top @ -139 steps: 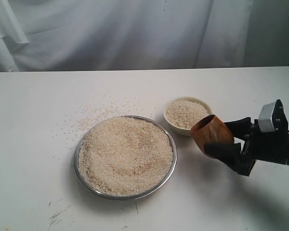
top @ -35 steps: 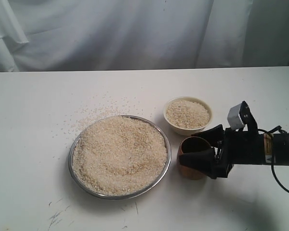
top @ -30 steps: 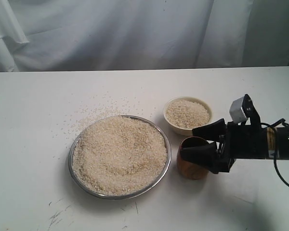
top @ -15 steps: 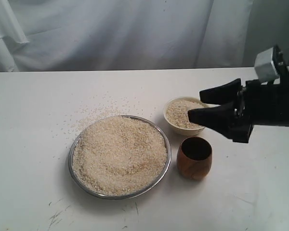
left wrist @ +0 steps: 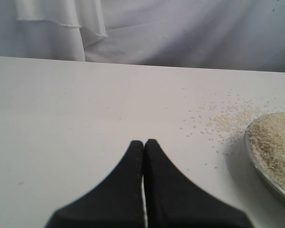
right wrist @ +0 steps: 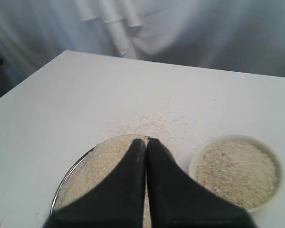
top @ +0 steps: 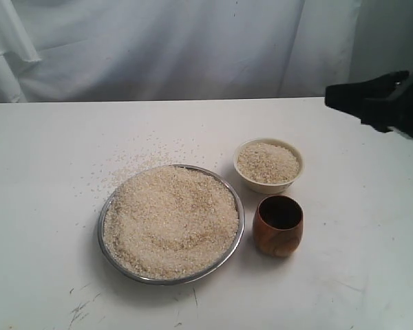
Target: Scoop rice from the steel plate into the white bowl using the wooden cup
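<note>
1 steel plate, 1 white bowl, 1 wooden cup, 2 grippers: left gripper, right gripper.

left tool: matte black, smooth, tapered | right tool: matte black, tapered

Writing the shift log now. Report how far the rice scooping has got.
Done: the white bowl holds rice nearly to its rim. In hand: nothing. The wooden cup stands upright and free beside the steel plate. The right gripper is shut, high at the right edge, and the left gripper is shut too. Left: perhaps nothing, though the plate is heaped.
</note>
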`<control>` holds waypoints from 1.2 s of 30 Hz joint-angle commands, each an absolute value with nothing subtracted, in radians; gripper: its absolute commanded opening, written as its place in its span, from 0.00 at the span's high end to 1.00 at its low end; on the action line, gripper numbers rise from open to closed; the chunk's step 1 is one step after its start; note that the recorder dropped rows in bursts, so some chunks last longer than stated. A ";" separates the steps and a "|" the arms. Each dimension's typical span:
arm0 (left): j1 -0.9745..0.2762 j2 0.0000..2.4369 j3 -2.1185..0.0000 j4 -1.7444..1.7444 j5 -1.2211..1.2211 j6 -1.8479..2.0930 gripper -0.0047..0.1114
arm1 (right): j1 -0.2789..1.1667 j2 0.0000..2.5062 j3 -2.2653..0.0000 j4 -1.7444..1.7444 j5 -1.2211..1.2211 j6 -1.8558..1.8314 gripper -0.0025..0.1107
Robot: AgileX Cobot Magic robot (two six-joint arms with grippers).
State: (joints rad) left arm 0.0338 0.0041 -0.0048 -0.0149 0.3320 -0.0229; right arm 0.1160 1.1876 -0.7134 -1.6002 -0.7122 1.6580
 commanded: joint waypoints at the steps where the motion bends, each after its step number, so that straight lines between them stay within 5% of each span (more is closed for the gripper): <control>1: 0.031 0.000 0.000 -0.014 0.319 -0.024 0.96 | 0.116 1.107 -0.683 -1.664 -0.550 1.846 0.98; 36: 0.031 0.000 0.000 -0.014 0.319 -0.024 0.96 | 0.092 0.458 -0.612 -1.744 -0.198 1.854 0.98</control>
